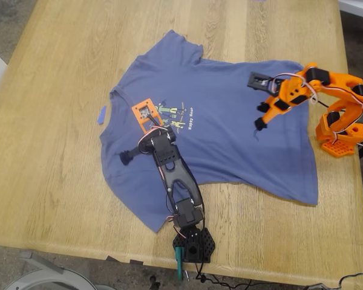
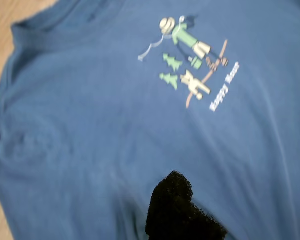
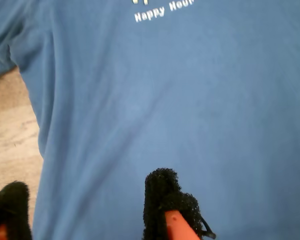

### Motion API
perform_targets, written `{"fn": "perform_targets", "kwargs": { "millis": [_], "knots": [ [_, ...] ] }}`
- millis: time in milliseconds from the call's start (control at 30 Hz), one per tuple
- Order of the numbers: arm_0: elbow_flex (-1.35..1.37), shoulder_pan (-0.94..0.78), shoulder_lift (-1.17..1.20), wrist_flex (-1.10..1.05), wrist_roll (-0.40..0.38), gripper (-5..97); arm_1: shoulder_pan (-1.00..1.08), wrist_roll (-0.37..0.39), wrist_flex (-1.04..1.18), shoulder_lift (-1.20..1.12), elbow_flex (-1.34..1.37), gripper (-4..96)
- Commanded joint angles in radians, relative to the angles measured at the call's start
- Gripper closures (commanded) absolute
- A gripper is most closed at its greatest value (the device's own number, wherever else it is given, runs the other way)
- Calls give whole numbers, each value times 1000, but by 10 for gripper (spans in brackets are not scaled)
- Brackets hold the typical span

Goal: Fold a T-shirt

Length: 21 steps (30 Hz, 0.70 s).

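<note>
The slate-blue T-shirt [image 1: 230, 133] lies spread out, print side up, on the wooden table, with its collar toward the exterior view's left and its hem toward the right. It fills the first wrist view [image 2: 90, 130] and the second wrist view [image 3: 190, 100]. My first gripper [image 1: 132, 156], on the black arm, hovers over the chest near the collar. Only one black padded fingertip [image 2: 172, 200] shows, so its state is unclear. My second gripper [image 1: 258, 103], on the orange arm, is open over the shirt's lower body, its fingertips [image 3: 162, 195] wide apart and holding nothing.
A small blue tape scrap [image 1: 101, 114] lies on the table [image 1: 54, 181] just beyond the collar. The black arm's base [image 1: 193, 244] stands at the near edge. The orange arm's base [image 1: 339, 136] stands at the exterior view's right edge.
</note>
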Motion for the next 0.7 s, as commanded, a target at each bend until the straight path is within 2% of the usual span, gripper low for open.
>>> {"fn": "perform_targets", "kwargs": {
  "millis": [0,567,667],
  "knots": [
    [5,-18,14,-135,41,125,-8,14,-115,-15,-12,519],
    [385,-186,-9,-673,29,133,-17,55,-560,-314,-37,571],
    [416,-210,-41,-765,23,139,-15,43,-650,-365,-41,579]
  ]
}}
